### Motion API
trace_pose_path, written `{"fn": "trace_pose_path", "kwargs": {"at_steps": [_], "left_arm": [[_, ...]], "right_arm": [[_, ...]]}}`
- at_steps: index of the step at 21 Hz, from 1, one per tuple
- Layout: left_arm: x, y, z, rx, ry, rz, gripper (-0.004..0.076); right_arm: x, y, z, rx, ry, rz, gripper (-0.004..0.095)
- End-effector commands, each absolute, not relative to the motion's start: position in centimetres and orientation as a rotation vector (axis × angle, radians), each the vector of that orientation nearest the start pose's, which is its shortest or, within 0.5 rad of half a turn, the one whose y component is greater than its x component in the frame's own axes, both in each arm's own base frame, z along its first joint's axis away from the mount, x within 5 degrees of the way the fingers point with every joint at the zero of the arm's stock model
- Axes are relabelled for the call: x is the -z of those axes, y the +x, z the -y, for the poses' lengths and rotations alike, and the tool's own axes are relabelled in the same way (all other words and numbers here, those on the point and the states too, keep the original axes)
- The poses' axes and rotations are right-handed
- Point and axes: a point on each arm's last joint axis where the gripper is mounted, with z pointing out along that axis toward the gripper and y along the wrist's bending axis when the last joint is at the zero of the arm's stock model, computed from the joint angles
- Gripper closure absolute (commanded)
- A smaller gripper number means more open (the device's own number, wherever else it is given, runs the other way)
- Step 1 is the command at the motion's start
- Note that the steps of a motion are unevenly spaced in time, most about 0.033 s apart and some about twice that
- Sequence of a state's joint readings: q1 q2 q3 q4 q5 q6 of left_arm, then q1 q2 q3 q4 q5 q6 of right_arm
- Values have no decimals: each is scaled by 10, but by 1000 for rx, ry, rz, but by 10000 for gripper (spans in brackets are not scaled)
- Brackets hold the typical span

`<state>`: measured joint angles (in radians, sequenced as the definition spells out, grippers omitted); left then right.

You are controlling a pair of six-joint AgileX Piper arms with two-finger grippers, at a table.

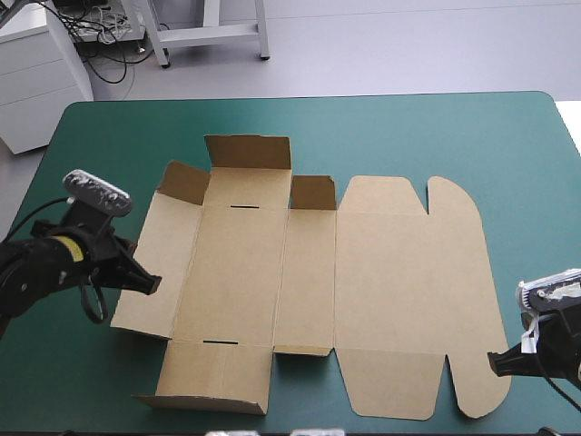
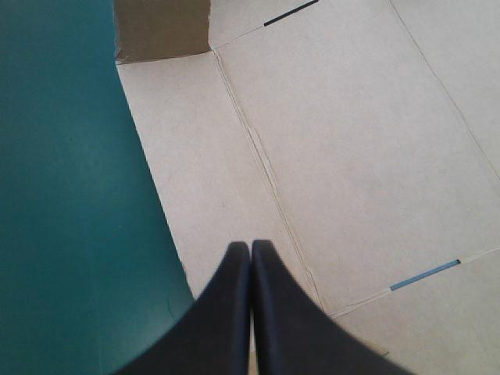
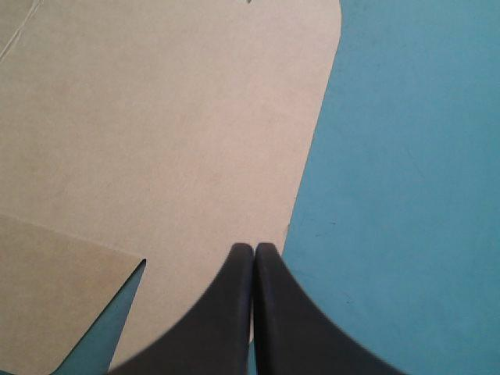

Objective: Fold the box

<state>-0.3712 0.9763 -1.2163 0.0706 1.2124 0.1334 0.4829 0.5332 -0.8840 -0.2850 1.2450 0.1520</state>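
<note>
Fingers (image 2: 281, 328) are pinched together, nothing held: left gripper (image 1: 154, 283) is moving above the box's (image 1: 309, 272) nine o'clock edge, right gripper (image 1: 493, 362) at four o'clock, probably for flap lifting.

The box (image 1: 309, 272) lay spread at the middle of the table (image 1: 408, 127), its lid panel toward 3 o'clock. Seen from the box's centre, the left gripper (image 1: 154, 284) was at 9 o'clock, over the sheet's edge. The right gripper (image 1: 495, 361) was at 4 o'clock, at the lid's edge.
</note>
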Motion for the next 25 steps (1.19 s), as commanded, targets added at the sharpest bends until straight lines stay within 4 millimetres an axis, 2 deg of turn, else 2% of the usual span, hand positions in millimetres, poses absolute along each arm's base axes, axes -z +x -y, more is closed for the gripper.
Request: {"fn": "trace_pose_path", "kwargs": {"at_steps": [1, 5, 9, 11, 13, 16, 18, 21, 25], "left_arm": [[-422, 185, 66, -11, 673, -2343, 731], [-415, 223, 71, -9, 706, -2380, 731], [-412, 236, 58, 272, 702, -2418, 731], [-415, 238, 38, 469, 652, -2390, 731], [-420, 241, 11, 535, 473, -2355, 731], [-421, 240, -29, 468, 287, -2352, 731], [-422, 237, -47, 437, 201, -2345, 731], [-419, 235, -66, 431, 73, -2314, 731], [-402, 234, -92, 418, -141, -2304, 731]], "right_arm": [[-360, 61, -3, 66, -361, -2297, 926], [-358, 61, -7, 15, -368, -2303, 926], [-358, 61, -7, 17, -368, -2294, 926], [-358, 62, -7, 27, -367, -2288, 926], [-359, 62, -6, 41, -367, -2282, 930], [-359, 62, -6, 45, -371, -2280, 931], [-359, 63, -6, 42, -372, -2269, 931], [-360, 64, -6, 37, -372, -2256, 931], [-362, 65, -7, 32, -372, -2237, 931]]}}
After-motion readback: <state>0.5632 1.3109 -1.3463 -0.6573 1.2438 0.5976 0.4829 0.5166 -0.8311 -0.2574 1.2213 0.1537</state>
